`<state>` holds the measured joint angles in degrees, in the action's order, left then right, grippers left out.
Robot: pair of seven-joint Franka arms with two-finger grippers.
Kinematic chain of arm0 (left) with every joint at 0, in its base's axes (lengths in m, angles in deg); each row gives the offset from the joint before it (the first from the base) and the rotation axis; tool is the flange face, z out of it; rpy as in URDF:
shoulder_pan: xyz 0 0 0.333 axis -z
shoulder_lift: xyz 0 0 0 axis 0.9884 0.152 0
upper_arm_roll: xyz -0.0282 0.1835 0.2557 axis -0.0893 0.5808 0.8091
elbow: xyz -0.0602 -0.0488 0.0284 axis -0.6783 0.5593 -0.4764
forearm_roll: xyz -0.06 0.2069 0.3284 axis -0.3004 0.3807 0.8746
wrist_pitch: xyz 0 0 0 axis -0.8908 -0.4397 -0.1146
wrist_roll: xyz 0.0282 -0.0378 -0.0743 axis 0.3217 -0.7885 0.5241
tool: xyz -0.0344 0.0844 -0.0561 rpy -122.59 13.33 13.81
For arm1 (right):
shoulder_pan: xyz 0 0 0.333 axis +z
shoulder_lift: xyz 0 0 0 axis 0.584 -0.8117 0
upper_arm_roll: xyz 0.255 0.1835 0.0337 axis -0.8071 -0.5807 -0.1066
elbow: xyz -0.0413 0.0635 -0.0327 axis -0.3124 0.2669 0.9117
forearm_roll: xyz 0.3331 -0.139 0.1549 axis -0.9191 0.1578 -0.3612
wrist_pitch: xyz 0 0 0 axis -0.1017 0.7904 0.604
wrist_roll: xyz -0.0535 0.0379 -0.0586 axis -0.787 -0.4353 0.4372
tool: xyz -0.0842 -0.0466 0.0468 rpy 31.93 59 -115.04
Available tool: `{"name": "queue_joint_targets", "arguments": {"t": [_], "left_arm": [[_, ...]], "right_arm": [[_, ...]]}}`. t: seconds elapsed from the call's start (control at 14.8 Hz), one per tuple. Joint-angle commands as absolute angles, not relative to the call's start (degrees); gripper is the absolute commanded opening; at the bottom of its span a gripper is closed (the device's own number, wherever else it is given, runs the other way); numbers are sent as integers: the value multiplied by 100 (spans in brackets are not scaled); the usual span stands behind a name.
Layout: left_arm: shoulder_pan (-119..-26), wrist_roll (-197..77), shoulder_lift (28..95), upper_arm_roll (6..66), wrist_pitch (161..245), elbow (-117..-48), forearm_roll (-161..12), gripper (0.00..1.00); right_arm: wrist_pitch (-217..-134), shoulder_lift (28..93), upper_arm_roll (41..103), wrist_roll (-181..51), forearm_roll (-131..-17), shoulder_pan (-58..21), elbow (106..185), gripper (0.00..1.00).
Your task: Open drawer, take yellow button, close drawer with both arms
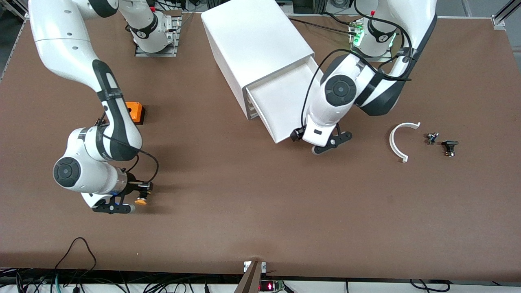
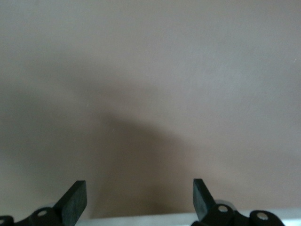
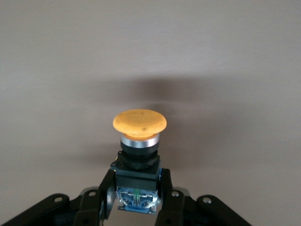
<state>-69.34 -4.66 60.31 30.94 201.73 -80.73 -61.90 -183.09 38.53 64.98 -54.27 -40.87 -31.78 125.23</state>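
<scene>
Right gripper [image 1: 129, 202] low over bare table [image 1: 252, 211] near the front edge, toward the right arm's end, pinching the button [image 1: 141, 200] by its black body, orange cap out; left gripper [image 1: 331, 142] spread wide, empty, at the open drawer [image 1: 285, 103] front, at the button's two o'clock

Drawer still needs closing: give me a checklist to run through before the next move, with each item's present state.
1. Orange-capped push-button on black body clamped in right gripper: ok.
2. White drawer of white box cabinet shut: not ok, it stands pulled out.
3. Left gripper at the drawer's front edge: ok.
4. Left gripper free, fingers apart: ok.
5. Drawer contents out of the way: cannot tell.
</scene>
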Motion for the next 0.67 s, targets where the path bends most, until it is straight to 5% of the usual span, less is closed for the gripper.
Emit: {"name": "queue_joint_targets", "arguments": {"t": [0.0,0.4,0.47,0.61], "left_arm": [[-6966,-319,5788,2869,19731,-8234,-6060,99],[-7001,-310,5814,2490,19537,-8313,-6217,99],[-7001,-310,5814,2481,19545,-8314,-6375,99],[-6992,-310,5814,2420,19537,-8322,-6473,99]], "right_arm": [[-18730,4028,6411,-5989,-4075,-3581,13049,0],[-18757,3826,6410,-6307,-4127,-3969,13059,0],[-18766,3800,6402,-6273,-4136,-3969,13059,7],[-18766,3774,6411,-6229,-4136,-3969,13041,49]]}}
